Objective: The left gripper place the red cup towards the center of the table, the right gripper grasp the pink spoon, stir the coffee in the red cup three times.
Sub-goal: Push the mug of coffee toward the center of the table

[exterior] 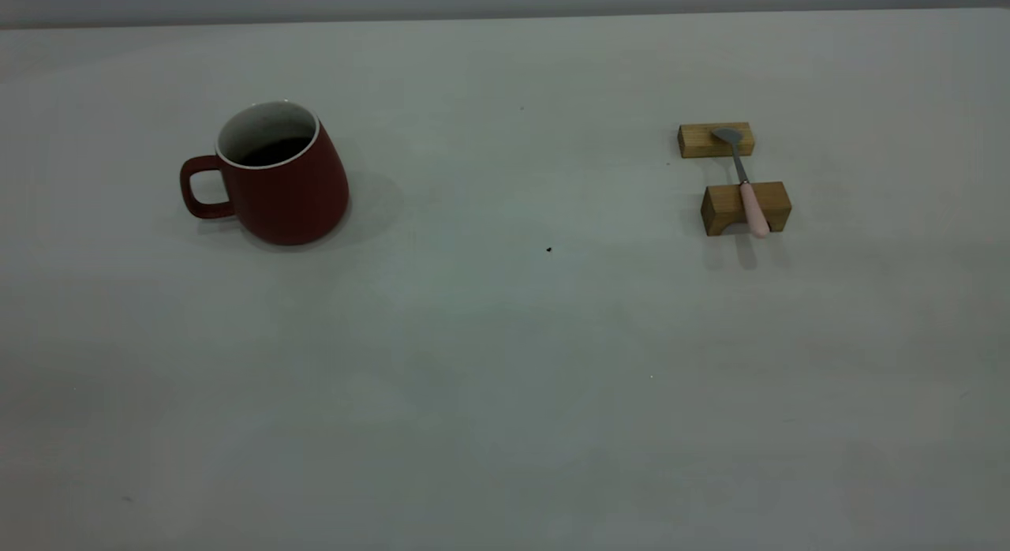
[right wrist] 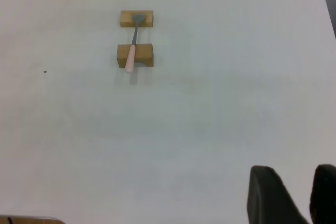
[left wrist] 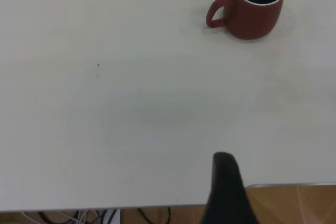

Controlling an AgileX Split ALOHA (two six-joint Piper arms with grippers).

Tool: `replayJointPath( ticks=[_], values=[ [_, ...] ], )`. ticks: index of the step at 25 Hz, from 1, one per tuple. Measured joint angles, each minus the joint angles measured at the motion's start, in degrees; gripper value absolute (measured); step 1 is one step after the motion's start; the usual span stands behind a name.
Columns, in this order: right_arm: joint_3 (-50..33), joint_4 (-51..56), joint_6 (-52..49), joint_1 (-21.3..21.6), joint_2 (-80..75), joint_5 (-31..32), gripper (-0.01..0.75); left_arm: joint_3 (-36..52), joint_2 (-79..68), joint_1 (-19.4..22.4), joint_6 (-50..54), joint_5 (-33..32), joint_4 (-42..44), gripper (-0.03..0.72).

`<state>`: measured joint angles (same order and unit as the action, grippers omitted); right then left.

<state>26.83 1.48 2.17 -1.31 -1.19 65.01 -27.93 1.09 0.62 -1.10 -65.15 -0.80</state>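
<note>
Left gripper (left wrist: 227,192): only one dark finger shows, above the near table edge, touching nothing; whether it is spread or closed cannot be told. Right gripper (right wrist: 296,192): two dark fingers with a gap between them, parted, holding nothing, well apart from the pink spoon (exterior: 746,188). The red cup (exterior: 278,176) stands upright on the table's (exterior: 505,361) left side, handle pointing left, coffee (exterior: 272,151) dark inside. The spoon bridges two wooden blocks (exterior: 746,208) at right.

Matt red cup (exterior: 288,189); wooden blocks (exterior: 746,207); matt table (exterior: 505,377).
</note>
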Motion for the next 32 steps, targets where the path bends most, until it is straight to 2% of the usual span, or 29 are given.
replayJointPath(
  ticks=[26, 28, 32],
  values=[
    [0.0, 0.0, 0.0, 0.0, 0.0, 0.0, 0.237, -0.07, -1.24, 0.0, 1.1, 0.37, 0.34, 0.583],
    [0.0, 0.0, -0.07, 0.0, 0.0, 0.0, 0.237, -1.0, -4.37, 0.0, 1.1, 2.64, 0.8, 0.571],
    [0.0, 0.0, -0.07, 0.0, 0.0, 0.0, 0.237, -3.57, -17.32, 0.0, 1.6, 11.24, 0.8, 0.516]
  ],
)
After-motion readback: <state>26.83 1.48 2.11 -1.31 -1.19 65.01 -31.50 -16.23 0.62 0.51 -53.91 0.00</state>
